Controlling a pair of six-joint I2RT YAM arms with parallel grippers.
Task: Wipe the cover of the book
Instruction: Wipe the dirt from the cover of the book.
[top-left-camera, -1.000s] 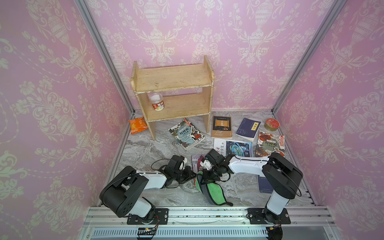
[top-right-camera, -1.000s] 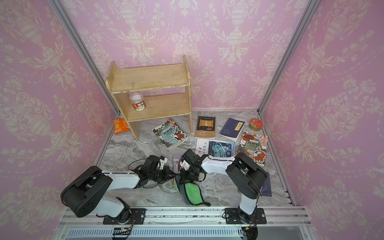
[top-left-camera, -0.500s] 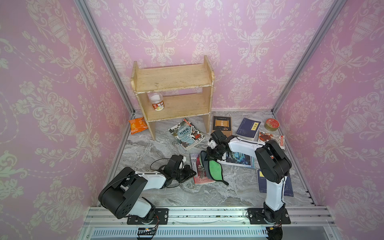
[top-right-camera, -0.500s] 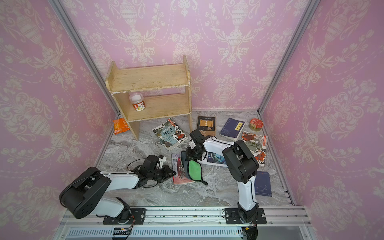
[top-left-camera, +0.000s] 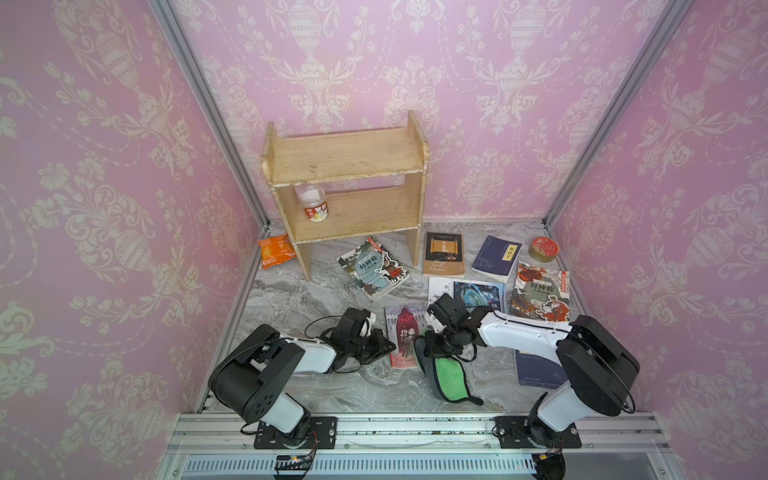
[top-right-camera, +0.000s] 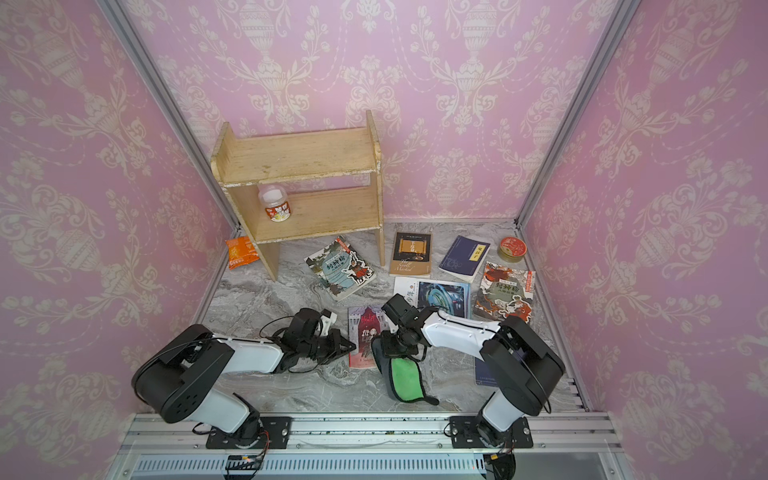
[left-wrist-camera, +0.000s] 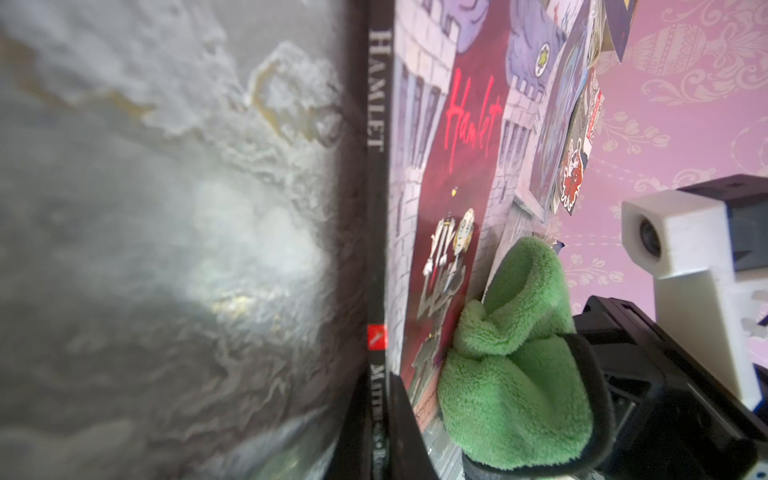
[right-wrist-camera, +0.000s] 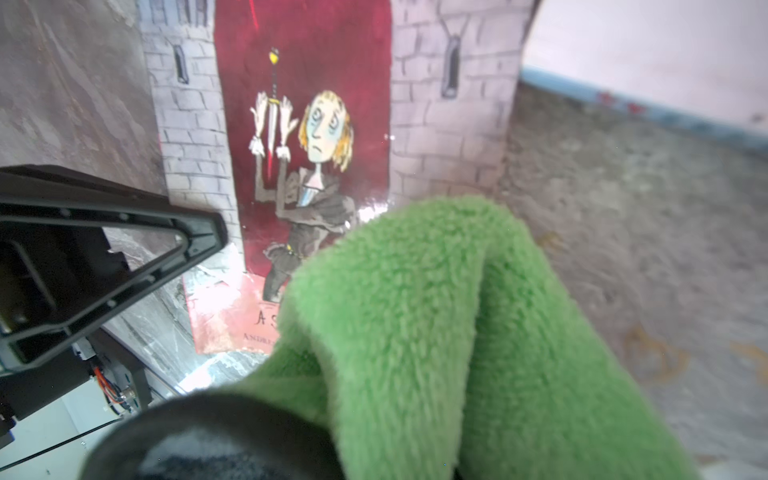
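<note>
While right tool (top-left-camera: 435, 352) pinches one cloth (top-left-camera: 452, 375): seven books (top-left-camera: 400, 332).

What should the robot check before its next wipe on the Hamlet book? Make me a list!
1. Is the green cloth held by the right gripper? Ok, it is shut on it.
2. Is the cloth touching the Hamlet book? Ok, the left wrist view shows it lying on the cover's near end.
3. Is the book flat and face up on the table? Ok.
4. Is the left gripper steadying the book? It is shut, with its tip at the spine edge. Whether it presses down: cannot tell.
5. Is the rest of the cover free? Ok, nothing else lies on it.
</note>
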